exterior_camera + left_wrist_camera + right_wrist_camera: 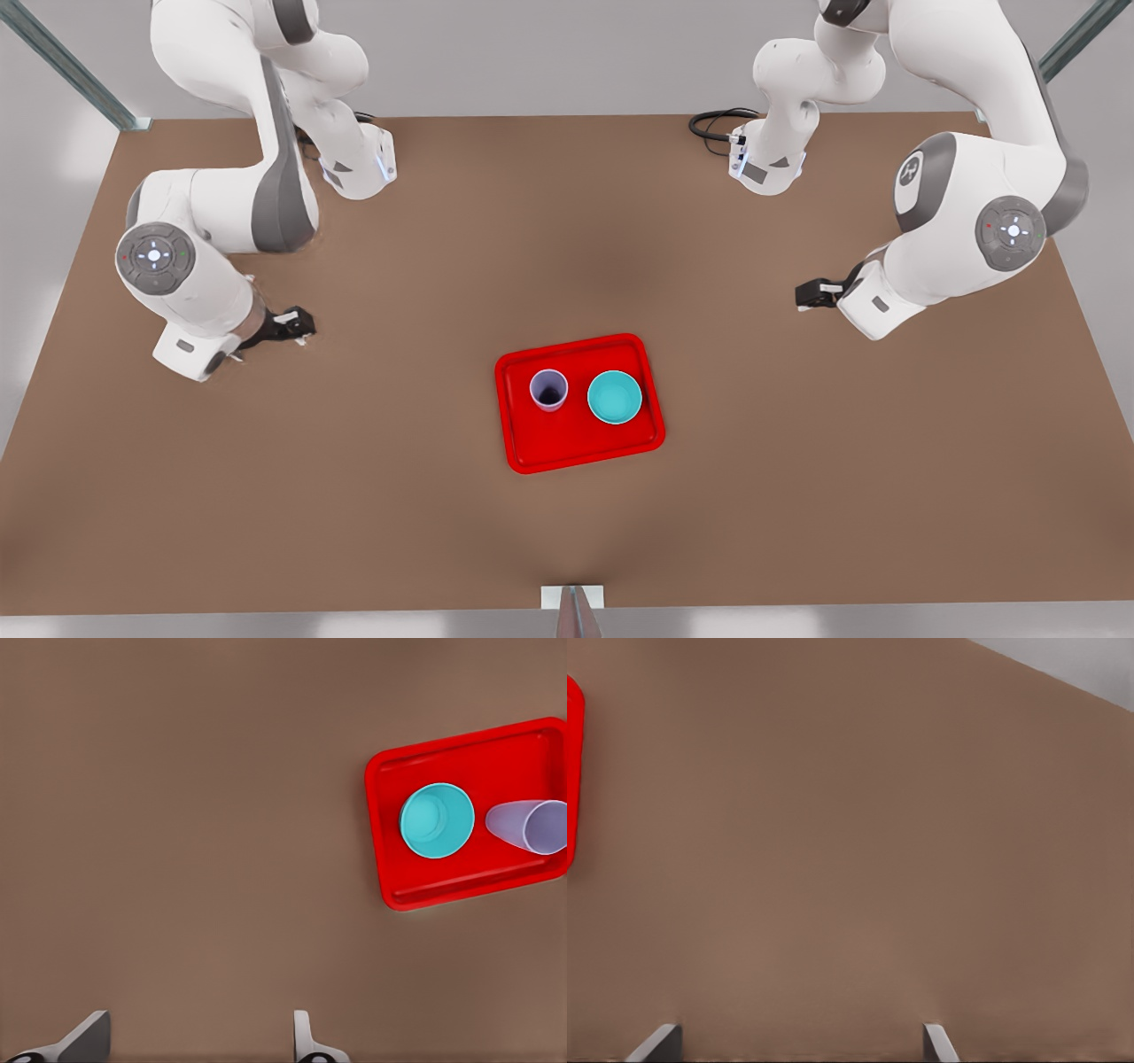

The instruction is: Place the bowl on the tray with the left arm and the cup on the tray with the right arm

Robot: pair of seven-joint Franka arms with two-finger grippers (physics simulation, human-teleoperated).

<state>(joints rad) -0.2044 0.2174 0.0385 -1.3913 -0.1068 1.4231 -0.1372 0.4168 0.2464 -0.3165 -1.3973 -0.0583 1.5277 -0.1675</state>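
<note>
Resting on the tray (523,452), bowl (614,396) and cup (548,389), far from both jaws.

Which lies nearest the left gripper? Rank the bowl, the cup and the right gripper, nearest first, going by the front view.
From the left gripper, at the front view's right:
1. Bowl, on the tray's nearer side.
2. Cup, beside it on the tray.
3. Right gripper, across the table.
</note>
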